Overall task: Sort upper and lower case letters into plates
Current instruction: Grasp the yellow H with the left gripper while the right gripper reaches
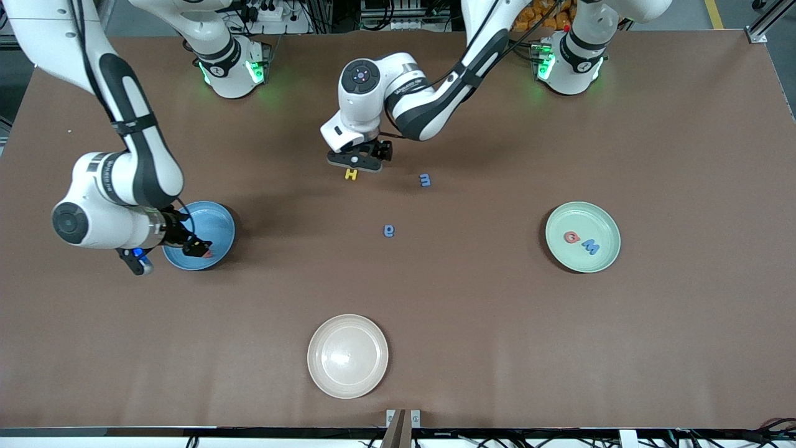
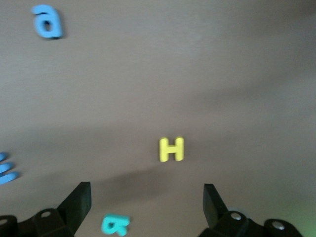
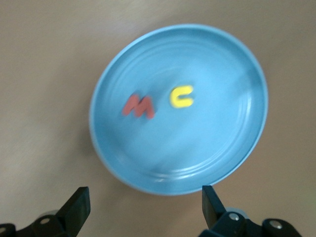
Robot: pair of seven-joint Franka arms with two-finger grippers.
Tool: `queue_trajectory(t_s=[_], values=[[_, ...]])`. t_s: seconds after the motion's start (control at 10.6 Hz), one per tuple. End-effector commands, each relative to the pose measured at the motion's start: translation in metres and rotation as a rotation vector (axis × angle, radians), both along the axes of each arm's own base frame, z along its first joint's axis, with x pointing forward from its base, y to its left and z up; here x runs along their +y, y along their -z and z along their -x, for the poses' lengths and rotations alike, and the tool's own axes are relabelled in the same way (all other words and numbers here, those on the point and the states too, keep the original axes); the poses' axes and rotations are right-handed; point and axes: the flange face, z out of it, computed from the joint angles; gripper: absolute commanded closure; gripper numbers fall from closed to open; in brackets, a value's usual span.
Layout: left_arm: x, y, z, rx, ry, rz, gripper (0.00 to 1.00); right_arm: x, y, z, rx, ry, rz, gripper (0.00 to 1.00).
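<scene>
Yellow letter [image 2: 171, 149]: reading "H", lying flat on table [image 1: 559, 348].
Left gripper [image 2: 147, 205]: hovering over it, fingers released.
Right gripper [image 3: 145, 207]: hanging over blue plate [image 3: 232, 148], fingers released, holding nothing.
Blue plate contents: red "m" [image 3: 138, 106] sitting at 9 o'clock of yellow "c" [image 3: 181, 96].

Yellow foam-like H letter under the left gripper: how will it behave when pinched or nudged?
The small flat yellow foam-like H letter lies flush on the brown table, so it probably slides rather than rolls. Likely light and slightly squashy. Its thin edges could slip from the open left gripper.
</scene>
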Motion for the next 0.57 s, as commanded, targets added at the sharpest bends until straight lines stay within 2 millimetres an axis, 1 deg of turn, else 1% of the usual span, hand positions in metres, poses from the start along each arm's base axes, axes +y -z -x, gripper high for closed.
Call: queue_trajectory(t_s=[0.0,0.19,0.28,0.38,0.47], values=[[-0.021,0.015,0.002,-0.038,0.000,-0.005,0.00,0.045,-0.037,-0.008,-0.045,-0.082,-0.011,0.00],[-0.031,0.032,0.007,-0.065,-0.001,-0.026,0.00,0.087,-0.053,-0.017,-0.089,-0.186,-0.005,0.00],[-0.033,0.036,0.010,-0.065,0.006,-0.031,0.00,0.094,-0.056,-0.021,-0.105,-0.206,-0.008,0.00],[-0.034,0.043,0.014,-0.064,0.009,-0.039,0.06,0.109,-0.060,-0.026,-0.121,-0.229,-0.015,0.00],[-0.036,0.043,0.013,-0.090,-0.004,-0.049,0.10,0.125,-0.062,-0.035,-0.136,-0.249,-0.028,0.00]])
